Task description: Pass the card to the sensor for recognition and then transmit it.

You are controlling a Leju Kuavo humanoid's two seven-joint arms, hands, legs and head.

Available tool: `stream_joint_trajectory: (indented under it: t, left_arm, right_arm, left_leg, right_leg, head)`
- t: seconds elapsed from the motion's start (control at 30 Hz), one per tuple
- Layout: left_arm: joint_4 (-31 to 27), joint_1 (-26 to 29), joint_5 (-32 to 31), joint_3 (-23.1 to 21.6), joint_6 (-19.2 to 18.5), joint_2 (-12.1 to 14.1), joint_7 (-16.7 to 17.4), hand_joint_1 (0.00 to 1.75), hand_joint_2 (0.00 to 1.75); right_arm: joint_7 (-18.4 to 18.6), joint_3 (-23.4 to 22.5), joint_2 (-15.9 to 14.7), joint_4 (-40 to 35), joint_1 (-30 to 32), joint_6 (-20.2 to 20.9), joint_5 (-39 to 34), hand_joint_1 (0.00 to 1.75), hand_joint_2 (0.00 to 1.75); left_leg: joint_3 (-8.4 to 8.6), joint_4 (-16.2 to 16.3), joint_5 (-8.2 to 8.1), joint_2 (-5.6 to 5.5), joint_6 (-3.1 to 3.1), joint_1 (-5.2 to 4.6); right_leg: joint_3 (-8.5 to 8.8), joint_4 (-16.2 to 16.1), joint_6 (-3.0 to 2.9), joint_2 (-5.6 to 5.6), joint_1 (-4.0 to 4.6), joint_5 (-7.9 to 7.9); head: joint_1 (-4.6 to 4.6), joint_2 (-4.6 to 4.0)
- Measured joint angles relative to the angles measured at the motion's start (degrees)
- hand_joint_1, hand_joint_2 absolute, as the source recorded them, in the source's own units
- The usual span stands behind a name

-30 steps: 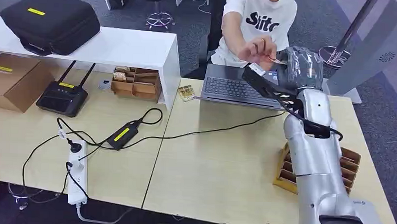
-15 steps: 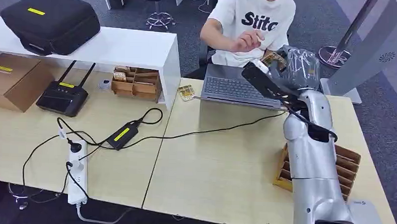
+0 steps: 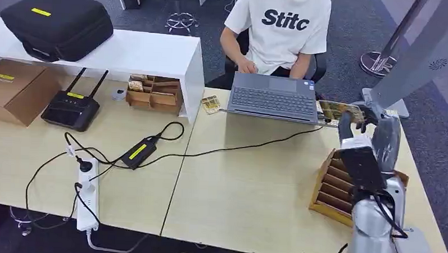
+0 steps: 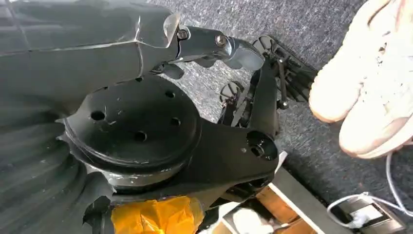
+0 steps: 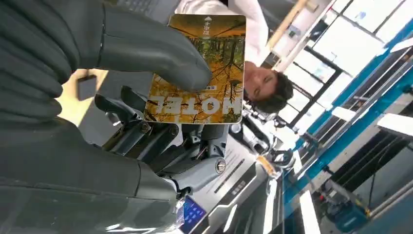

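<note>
My right hand is raised over the table's right side, just right of the laptop. It pinches a yellow-brown card that sticks out toward the laptop's corner. In the right wrist view the card reads "HOTEL" and is held between the thumb and the darker fingers. A grey slanted panel on a base rises just beyond the hand, to its right. A person in a white shirt sits behind the laptop, hands low. My left hand hangs by my body with nothing in it.
A wooden slotted rack stands under my right forearm. A black cable crosses the table to a power brick and power strip. A loose card, a wooden tray, a router and a white shelf lie further left.
My right arm has pulled back from the person and moved beside the laptop, the card still in its hand. The person's raised hand has dropped behind the laptop.
</note>
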Motion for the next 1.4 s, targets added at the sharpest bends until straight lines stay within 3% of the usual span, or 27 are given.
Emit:
stream_joint_trajectory:
  t: [0.33,0.53,0.63,0.8,0.93,1.1,1.2,1.4]
  left_arm:
    - [0.00,0.54,0.00,3.43,0.50,-1.14,-0.92,0.00,1.75]
    - [0.00,0.67,0.00,4.79,0.92,-1.58,-1.29,0.00,1.75]
    - [0.00,0.58,0.00,5.05,0.98,-1.66,-1.31,0.00,1.75]
    - [0.00,0.62,0.00,5.75,1.36,-1.93,-1.47,0.00,1.75]
    - [0.00,0.63,0.00,6.56,1.77,-2.01,-1.44,0.00,1.75]
    - [0.00,0.65,0.00,7.52,2.10,-2.17,-1.29,0.00,1.75]
    - [0.00,0.62,0.00,8.17,2.38,-2.34,-1.29,0.00,1.75]
    - [0.00,0.62,0.00,9.05,2.43,-2.52,-1.29,0.00,1.75]
  right_arm:
    - [-2.45,-8.72,-0.04,-9.67,10.44,-1.38,-3.65,1.75,1.75]
    - [-2.69,-19.29,-0.31,-10.57,13.05,-0.63,-7.04,1.75,1.75]
    - [-2.98,-22.34,-0.33,-10.70,13.66,-0.04,-7.16,1.75,1.75]
    - [0.61,-26.85,-0.33,-10.46,14.08,1.21,-8.21,1.75,1.75]
    - [1.99,-34.83,-0.42,-8.25,14.48,5.23,-12.14,1.75,1.75]
    - [4.92,-43.90,-0.98,-4.22,15.16,9.23,-11.00,1.75,1.75]
    - [6.18,-46.53,-0.98,-2.98,15.84,11.39,-8.90,1.75,1.75]
    - [6.38,-48.90,-1.00,-1.60,16.19,11.56,-8.44,1.75,1.75]
  left_leg:
    - [0.03,0.00,-0.03,0.09,-0.01,0.00]
    - [0.00,0.00,-0.04,0.06,0.00,-0.01]
    - [0.03,0.00,-0.04,0.12,0.01,-0.01]
    - [0.03,0.00,-0.04,0.07,0.00,0.00]
    - [0.02,0.00,-0.05,0.08,0.01,0.00]
    - [-0.01,0.00,-0.13,0.08,0.13,-0.02]
    - [0.01,0.00,-0.13,0.10,0.13,-0.02]
    - [0.02,0.00,-0.12,0.10,0.13,-0.01]
  right_leg:
    - [-0.04,-0.04,0.03,0.11,0.00,-0.02]
    - [-0.02,-0.05,0.04,0.06,-0.01,-0.01]
    - [-0.04,-0.05,0.04,0.13,-0.01,-0.01]
    - [-0.04,-0.05,0.05,0.05,0.00,-0.02]
    - [-0.04,-0.05,0.05,0.07,-0.01,-0.02]
    - [-0.03,-0.06,0.06,0.05,-0.01,-0.03]
    - [-0.04,-0.06,0.06,0.08,-0.01,-0.03]
    - [-0.04,-0.05,0.06,0.09,-0.01,-0.03]
  head:
    - [0.02,0.00]
    - [0.00,0.00]
    - [0.00,0.00]
    - [0.00,0.00]
    - [0.00,0.00]
    - [0.00,0.00]
    - [-0.02,0.00]
    - [0.00,0.00]
